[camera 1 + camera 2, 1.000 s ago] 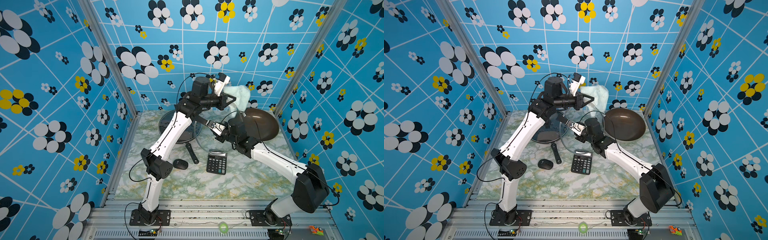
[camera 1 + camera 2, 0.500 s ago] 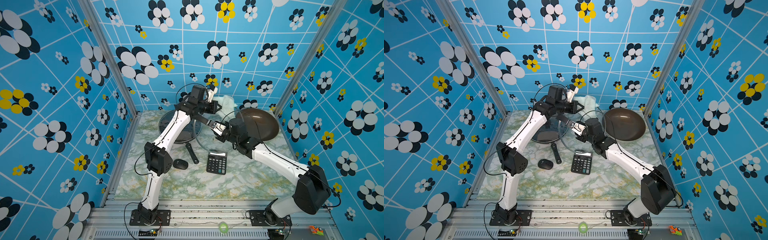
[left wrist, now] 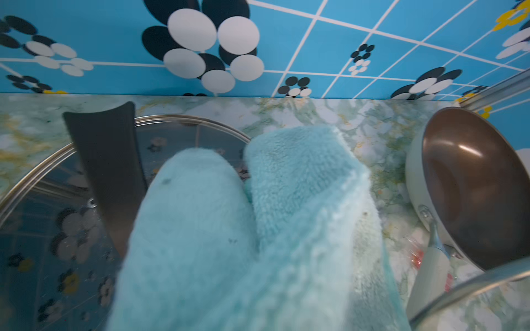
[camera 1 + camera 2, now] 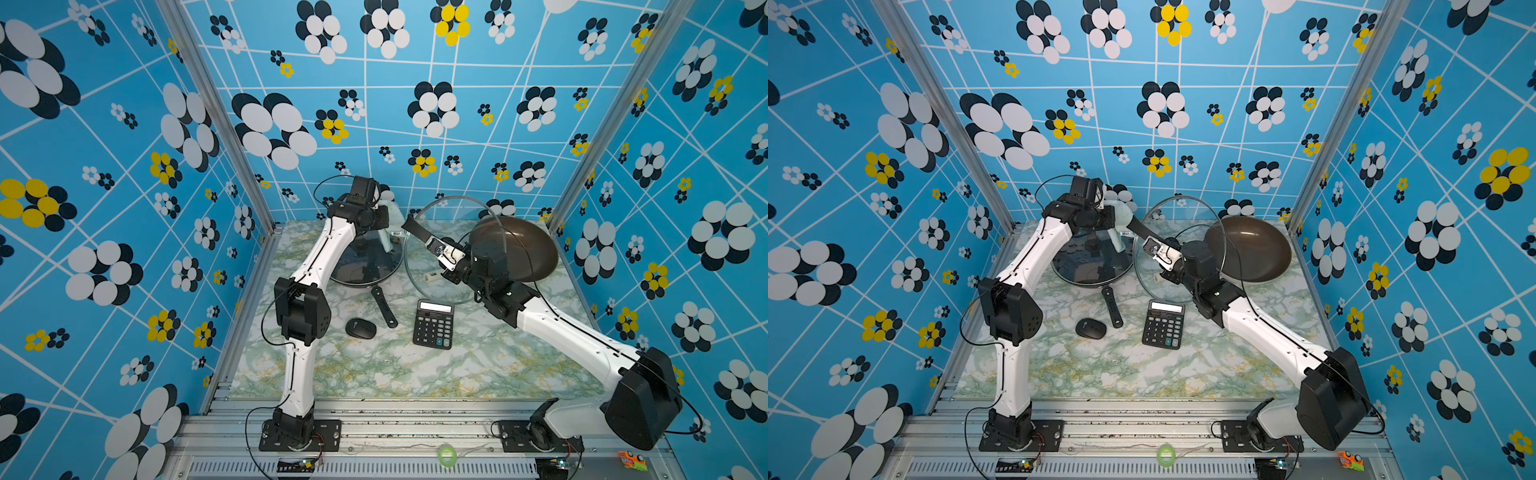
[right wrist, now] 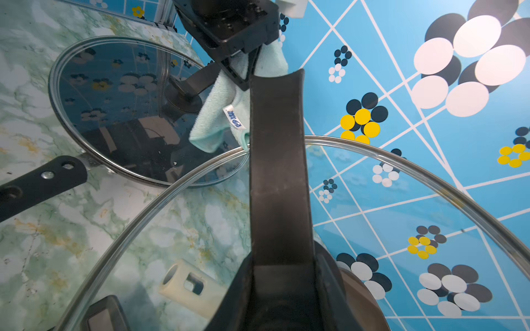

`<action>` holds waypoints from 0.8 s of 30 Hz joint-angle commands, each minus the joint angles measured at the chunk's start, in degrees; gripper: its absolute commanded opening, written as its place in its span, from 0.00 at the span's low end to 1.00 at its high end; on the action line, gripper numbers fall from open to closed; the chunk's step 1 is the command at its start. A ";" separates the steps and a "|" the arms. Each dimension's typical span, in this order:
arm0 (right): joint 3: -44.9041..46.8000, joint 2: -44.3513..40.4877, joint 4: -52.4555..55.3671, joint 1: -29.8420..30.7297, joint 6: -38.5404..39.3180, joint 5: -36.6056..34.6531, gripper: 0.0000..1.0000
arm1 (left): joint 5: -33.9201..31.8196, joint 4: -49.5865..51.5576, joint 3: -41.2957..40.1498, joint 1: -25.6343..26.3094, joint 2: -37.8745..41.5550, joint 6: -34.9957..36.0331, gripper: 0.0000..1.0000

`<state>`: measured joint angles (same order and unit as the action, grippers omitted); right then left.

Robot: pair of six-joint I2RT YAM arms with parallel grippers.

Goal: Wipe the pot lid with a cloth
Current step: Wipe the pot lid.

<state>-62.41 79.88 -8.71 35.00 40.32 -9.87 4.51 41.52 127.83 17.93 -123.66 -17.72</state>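
Left jaws pinch the cloth (image 5: 209, 129) near a lidded pan (image 4: 383, 306); right jaws hold the raised pot lid (image 4: 451, 214).

You have three walls (image 4: 519, 62) closing in the space, bright blue, crossed by thin white lines and scattered with flowers made of black, white and yellow ovals. Silver metal posts (image 4: 215, 104) run up the two back corners. Your table (image 4: 374, 374) has a green-and-white marble pattern with yellowish veins, and a ribbed metal rail (image 4: 415, 419) edges its near side. The light is bright and even, with soft shadows
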 commanded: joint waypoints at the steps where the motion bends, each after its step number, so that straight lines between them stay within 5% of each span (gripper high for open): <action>1: -1.66 -3.13 -11.67 -0.02 0.69 -0.90 0.00 | -1.31 -2.69 0.05 2.44 7.26 2.25 0.00; 6: -1.79 -2.36 -11.13 -0.09 0.80 1.24 0.00 | 0.35 -8.36 0.50 5.57 11.79 5.21 0.00; 11: -2.41 -1.59 -8.80 -0.08 1.76 3.94 0.00 | 10.08 -16.28 0.20 10.22 15.62 10.21 0.00; 15: -3.45 -0.88 -8.53 -0.07 1.77 5.02 0.00 | 16.67 -19.38 1.35 14.25 13.41 8.54 0.00; 24: -5.81 -0.55 -6.46 0.05 2.19 6.19 0.00 | 18.77 -18.79 9.12 18.56 3.38 5.12 0.00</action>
<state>-63.00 80.86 -6.87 35.03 41.39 -4.36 21.89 22.74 134.21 36.60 -117.64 -11.22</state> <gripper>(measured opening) 0.311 0.069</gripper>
